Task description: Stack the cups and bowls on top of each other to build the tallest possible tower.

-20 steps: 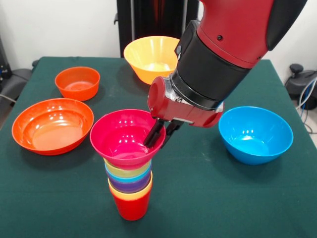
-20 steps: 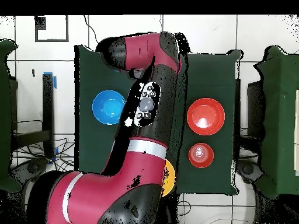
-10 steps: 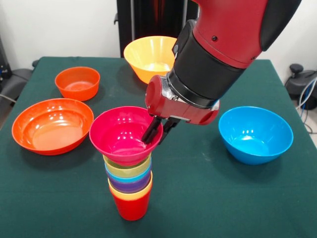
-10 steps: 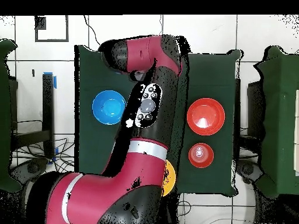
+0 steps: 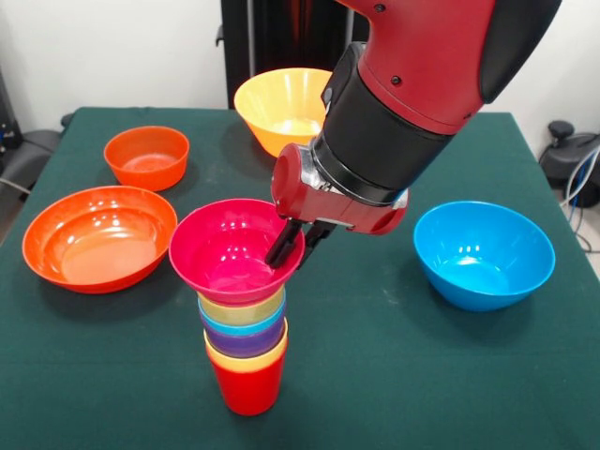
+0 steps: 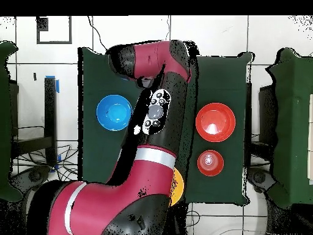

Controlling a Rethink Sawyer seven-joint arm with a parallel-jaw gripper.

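In the front view a tower stands near the table's front edge: a red cup [image 5: 247, 389] at the base, with yellow-orange, purple [image 5: 246, 342], blue and pale yellow cups nested above it. On top sits the small magenta-pink bowl [image 5: 230, 255], slightly tilted. My gripper [image 5: 296, 244] straddles the bowl's right rim, one finger inside and one outside, shut on it. The overhead view hides tower and gripper under the arm [image 6: 154, 113].
A wide shallow orange bowl [image 5: 99, 235] [image 6: 215, 122] and a small orange bowl [image 5: 146, 156] [image 6: 209, 161] lie to the tower's left. The large yellow-orange bowl [image 5: 281, 110] [image 6: 178, 186] is behind it, and the large blue bowl [image 5: 483, 253] [image 6: 113, 112] is to the right.
The gripper has drawn slightly left and up, and the magenta bowl has shifted with it on top of the cups. The other bowls have not moved.
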